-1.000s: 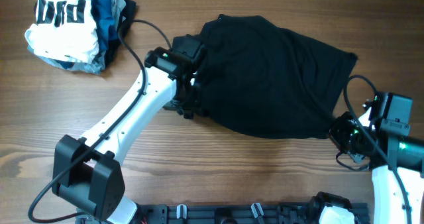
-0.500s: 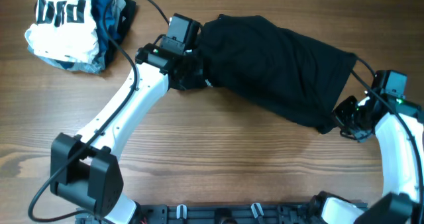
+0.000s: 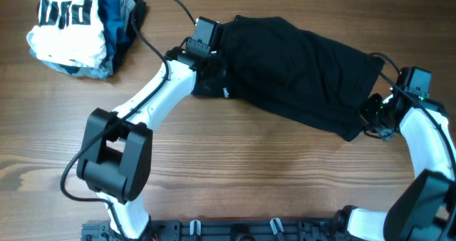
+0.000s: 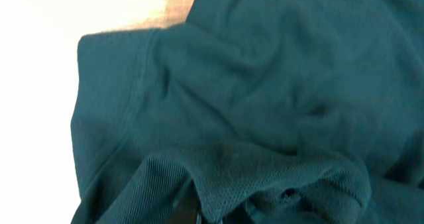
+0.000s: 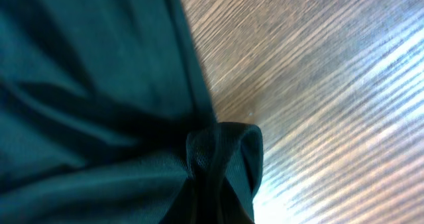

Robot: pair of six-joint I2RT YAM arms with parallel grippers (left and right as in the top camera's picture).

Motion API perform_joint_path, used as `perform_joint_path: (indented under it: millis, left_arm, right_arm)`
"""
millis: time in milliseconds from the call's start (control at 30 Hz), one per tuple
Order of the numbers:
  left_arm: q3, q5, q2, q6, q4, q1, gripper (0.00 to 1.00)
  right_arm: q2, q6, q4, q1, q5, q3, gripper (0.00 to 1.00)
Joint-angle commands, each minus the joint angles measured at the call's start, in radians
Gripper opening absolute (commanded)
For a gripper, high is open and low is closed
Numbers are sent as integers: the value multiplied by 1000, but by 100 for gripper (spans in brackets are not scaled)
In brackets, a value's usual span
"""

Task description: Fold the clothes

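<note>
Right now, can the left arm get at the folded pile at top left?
Probably reachable: only bare table separates the pile from the left pincer, but that is shut on the black garment and would drag it.

A dark soft knit garment [image 4: 265, 98] fills my sight, its stitched hem lying left, folds bunched at my pincer [image 4: 199, 214]; pale wooden counter [image 4: 173, 2] above.
</note>
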State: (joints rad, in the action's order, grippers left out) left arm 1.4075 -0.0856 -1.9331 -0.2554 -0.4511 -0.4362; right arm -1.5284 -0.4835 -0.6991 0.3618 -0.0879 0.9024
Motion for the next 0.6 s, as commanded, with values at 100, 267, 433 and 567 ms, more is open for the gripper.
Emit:
perform_joint_path:
  millis: [100, 267, 433, 567]
  left_arm:
    - [10, -18, -36, 13, 57, 26, 4]
    - [10, -17, -36, -26, 138, 39, 4]
    - [11, -17, -36, -26, 179, 39, 4]
    - [11, -17, -36, -31, 217, 44, 4]
  right_arm:
    - [-89, 42, 85, 6, 20, 6, 4]
    - [-83, 119, 200, 6, -79, 6, 4]
    - [-82, 118, 249, 6, -89, 6, 4]
    - [-82, 129, 280, 6, -89, 6, 4]
